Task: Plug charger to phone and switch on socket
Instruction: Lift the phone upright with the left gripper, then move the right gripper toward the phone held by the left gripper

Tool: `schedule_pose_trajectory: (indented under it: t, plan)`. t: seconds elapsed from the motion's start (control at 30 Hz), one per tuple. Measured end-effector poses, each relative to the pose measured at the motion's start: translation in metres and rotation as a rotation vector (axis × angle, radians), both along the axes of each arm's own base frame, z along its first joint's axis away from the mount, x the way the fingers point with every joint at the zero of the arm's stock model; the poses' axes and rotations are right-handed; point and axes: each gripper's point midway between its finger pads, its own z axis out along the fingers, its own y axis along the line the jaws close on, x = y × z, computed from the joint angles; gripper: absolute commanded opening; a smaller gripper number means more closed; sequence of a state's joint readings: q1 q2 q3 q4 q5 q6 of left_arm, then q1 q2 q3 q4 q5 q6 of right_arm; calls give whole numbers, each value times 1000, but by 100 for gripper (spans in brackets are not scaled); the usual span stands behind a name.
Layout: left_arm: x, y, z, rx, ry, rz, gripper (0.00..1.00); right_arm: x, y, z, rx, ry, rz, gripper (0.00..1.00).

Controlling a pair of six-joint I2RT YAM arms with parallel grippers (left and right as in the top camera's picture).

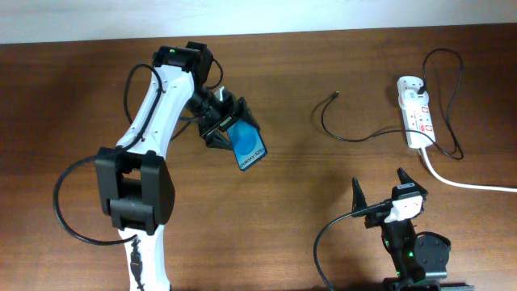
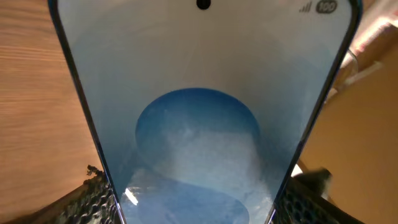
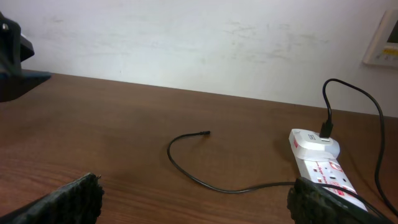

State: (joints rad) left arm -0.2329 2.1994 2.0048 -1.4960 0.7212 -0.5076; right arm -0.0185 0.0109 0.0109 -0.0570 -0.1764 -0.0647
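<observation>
My left gripper (image 1: pixel 224 127) is shut on the phone (image 1: pixel 248 146), a slim black-edged handset with a light blue screen and darker blue oval, held tilted over the table's middle left. The phone fills the left wrist view (image 2: pixel 199 106), clamped between both fingers. The charger's thin black cable (image 1: pixel 355 136) lies on the table, its connector tip (image 1: pixel 334 96) free, its other end on a white adapter (image 1: pixel 409 84) in the socket (image 1: pixel 418 117). The cable (image 3: pixel 205 180), tip (image 3: pixel 207 132) and socket (image 3: pixel 323 165) also show in the right wrist view. My right gripper (image 1: pixel 380 187) is open and empty near the front edge.
The socket's thick white cord (image 1: pixel 468 184) runs off to the right edge. A white wall (image 3: pixel 199 43) stands behind the brown wooden table (image 1: pixel 307 194). A black robot cable (image 1: pixel 69 210) loops at the left arm's base.
</observation>
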Motion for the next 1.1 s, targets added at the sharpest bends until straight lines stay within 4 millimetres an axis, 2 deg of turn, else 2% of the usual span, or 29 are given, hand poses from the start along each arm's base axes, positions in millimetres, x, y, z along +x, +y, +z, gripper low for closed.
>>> schedule_pose_trajectory:
  t: [0.4,0.5,0.53,0.6,0.67,0.77,0.9,1.03,1.1]
  plan:
    - [6,-24,23,-198,-12,9,60,0,2,3,1,-11,13,99]
    - [6,-26,24,-209,-12,9,60,-5,25,13,4,-52,147,98]
    - [6,-26,25,-214,-12,10,60,-11,39,19,3,-80,239,99]
    - [6,-27,26,-223,-9,11,59,-27,68,30,-6,-129,428,99]
    - [6,-28,28,-234,-7,12,59,-52,97,39,-29,-181,652,98]
    - [5,-31,31,-258,-1,14,59,-87,123,38,-52,-202,898,99]
    - [5,-31,33,-266,1,15,59,-112,134,34,-60,-196,1062,99]
    - [5,-31,33,-266,1,15,59,-114,135,37,-73,-216,1071,98]
    - [5,-31,33,-266,2,16,59,-107,132,39,-4,-168,1030,98]
